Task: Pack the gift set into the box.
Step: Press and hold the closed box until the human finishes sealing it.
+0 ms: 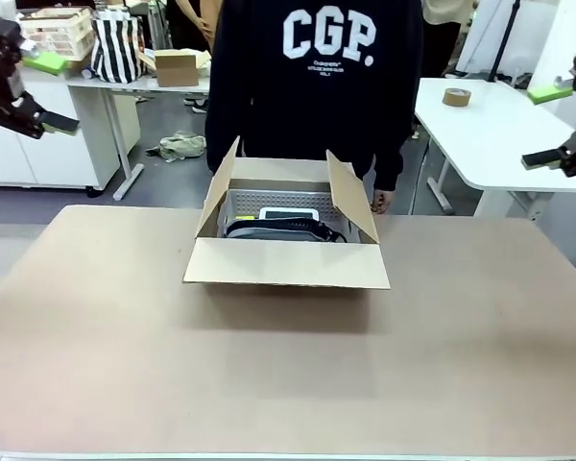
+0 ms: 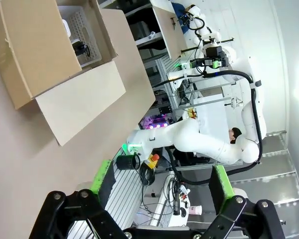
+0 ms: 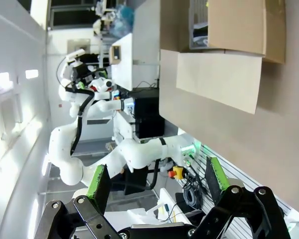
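The box (image 1: 286,261) stands open mid-table, its four flaps spread out. Inside sits the gift set (image 1: 274,219): a white perforated basket holding black corded items and a flat white pack. A person in a dark sweatshirt stands right behind the box, one hand (image 1: 378,202) hanging by its far right corner. My left gripper (image 1: 53,93) hangs open, high at the far left, well away from the box. My right gripper (image 1: 545,125) is open too, high at the far right. The left wrist view has the box (image 2: 55,59), basket (image 2: 82,30) and open gripper (image 2: 161,184); the right wrist view has the box (image 3: 234,40), basket (image 3: 199,25) and open gripper (image 3: 156,178).
The tan table (image 1: 288,375) has wide bare room in front of and beside the box. On a back table stand a small brown cardboard box (image 1: 178,67), a cream lattice crate (image 1: 58,29) and a striped bag (image 1: 115,43). A tape roll (image 1: 456,96) lies on the white table at right.
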{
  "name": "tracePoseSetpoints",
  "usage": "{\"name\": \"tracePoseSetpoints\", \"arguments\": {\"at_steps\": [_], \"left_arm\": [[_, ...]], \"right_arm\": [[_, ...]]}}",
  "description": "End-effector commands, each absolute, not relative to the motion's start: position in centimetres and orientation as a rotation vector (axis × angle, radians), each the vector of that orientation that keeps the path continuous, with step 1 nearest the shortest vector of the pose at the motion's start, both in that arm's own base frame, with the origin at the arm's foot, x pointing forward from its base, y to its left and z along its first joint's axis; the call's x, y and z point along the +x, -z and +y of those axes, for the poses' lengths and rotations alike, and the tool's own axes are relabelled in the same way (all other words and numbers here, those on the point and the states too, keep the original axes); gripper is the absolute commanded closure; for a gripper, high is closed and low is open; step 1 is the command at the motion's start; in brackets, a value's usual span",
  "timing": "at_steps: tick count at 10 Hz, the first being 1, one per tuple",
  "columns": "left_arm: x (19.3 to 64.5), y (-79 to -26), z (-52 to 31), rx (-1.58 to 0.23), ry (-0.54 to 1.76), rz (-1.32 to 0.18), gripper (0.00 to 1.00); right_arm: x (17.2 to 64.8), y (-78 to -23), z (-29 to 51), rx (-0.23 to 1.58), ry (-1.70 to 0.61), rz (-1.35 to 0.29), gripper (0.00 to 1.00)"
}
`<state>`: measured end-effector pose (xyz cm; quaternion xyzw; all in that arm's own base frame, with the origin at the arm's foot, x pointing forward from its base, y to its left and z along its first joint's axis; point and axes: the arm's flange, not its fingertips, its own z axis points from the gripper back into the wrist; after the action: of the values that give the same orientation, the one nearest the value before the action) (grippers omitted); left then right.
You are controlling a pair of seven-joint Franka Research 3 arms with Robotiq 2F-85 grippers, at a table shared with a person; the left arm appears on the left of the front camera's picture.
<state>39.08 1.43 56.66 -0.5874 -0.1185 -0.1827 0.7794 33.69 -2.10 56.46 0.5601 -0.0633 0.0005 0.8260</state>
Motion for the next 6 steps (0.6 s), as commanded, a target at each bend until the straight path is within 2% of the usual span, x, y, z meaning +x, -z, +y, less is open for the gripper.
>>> {"name": "tracePoseSetpoints", "arguments": {"at_steps": [1, 6], "left_arm": [[38.84, -56.68, 1.49, -1.255, 0.408, -0.259, 0.00], [38.84, -56.68, 1.49, -1.255, 0.408, -0.259, 0.00]], "right_arm": [[33.84, -56.45, -1.92, 1.213, -0.021, -0.166, 0.00], [33.84, -56.45, -1.92, 1.213, -0.021, -0.166, 0.00]]}}
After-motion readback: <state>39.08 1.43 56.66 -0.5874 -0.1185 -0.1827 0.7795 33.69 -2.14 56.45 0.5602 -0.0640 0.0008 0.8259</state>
